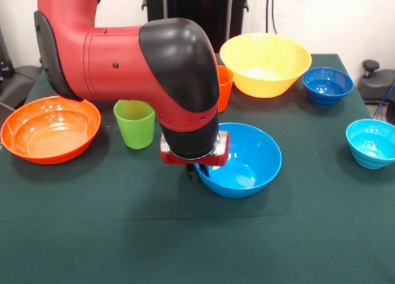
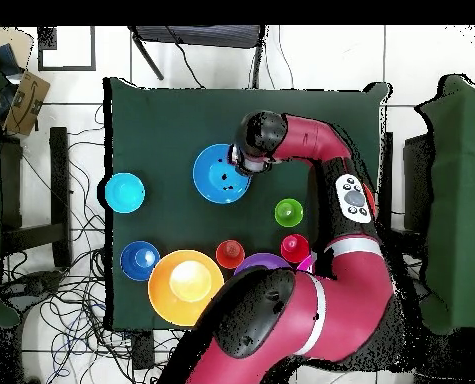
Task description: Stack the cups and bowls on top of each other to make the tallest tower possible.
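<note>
Down at near-left rim of big blue bowl [image 1: 244,157], gripper [image 1: 196,170] mostly hidden by wrist; cannot tell its state. Bowl sits mid-table: judged light, stiff, glossy, slippery; thin rim best hold. Green cup [image 1: 135,123] left of it. Dark green cloth [image 1: 123,234], bare near side.

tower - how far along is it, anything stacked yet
Nothing looks stacked yet: the large blue bowl, green cup, orange bowl, yellow bowl, dark blue bowl and cyan bowl each sit apart on the table. In hand: the hand is down at the large blue bowl's rim; cannot tell whether its grip is closed on it. Left: essentially the whole tower.
</note>
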`<state>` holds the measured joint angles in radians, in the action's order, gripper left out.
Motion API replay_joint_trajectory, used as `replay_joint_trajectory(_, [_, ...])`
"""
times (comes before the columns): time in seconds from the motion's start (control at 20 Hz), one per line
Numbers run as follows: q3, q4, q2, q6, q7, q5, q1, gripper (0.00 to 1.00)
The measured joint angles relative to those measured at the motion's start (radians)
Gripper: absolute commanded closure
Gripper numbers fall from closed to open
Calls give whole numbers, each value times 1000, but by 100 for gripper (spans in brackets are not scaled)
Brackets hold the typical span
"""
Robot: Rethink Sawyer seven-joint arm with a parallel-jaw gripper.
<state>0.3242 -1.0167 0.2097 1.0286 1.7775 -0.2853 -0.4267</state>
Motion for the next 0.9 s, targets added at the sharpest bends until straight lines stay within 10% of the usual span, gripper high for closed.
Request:
replay_joint_trajectory(0.75, [7,126,-44,46,-48,0,4,100])
replay_joint_trajectory(0.8, [6,131,-45,42,-48,-5,4,0])
replay_joint_trajectory(0.9, [6,132,-46,41,-48,-8,4,0])
